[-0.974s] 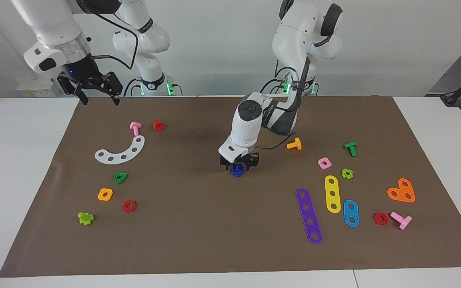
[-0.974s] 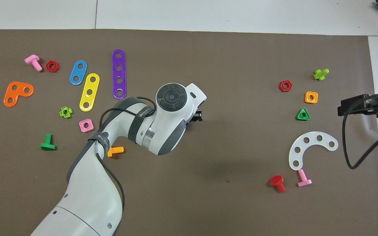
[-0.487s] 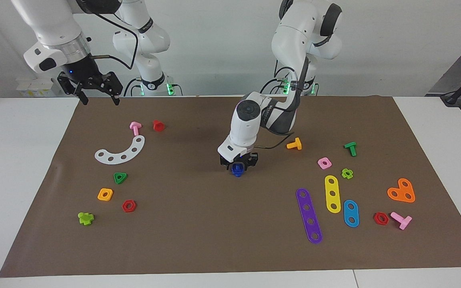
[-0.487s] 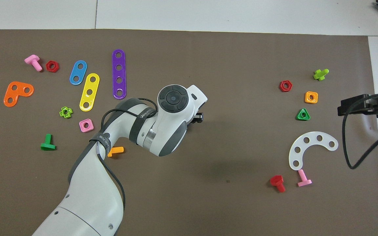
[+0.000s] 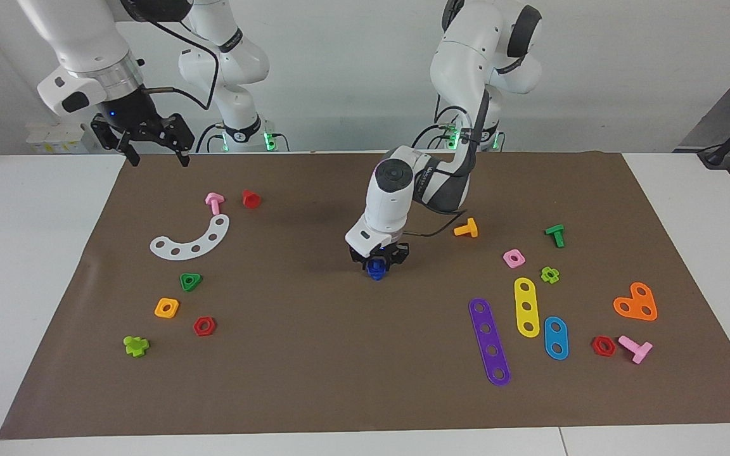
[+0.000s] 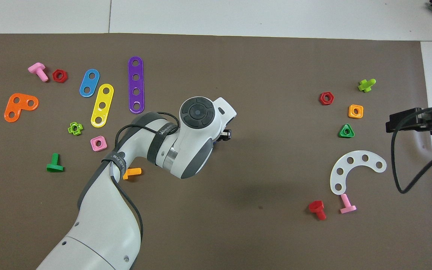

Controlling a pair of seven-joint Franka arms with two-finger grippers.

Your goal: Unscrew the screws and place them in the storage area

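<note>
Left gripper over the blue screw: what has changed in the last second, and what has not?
The left gripper has drawn its fingers in around the blue screw at the middle of the brown mat; the screw has not visibly shifted or lifted. The right gripper stays open, waiting over the mat's right edge. The other loose pieces lie as before.

Left arm (image 6: 171,150) reaches over mid-mat, its gripper mostly hidden under the wrist. Orange bolt (image 6: 132,172) beside forearm. Right gripper (image 6: 407,120) at mat's edge.
</note>
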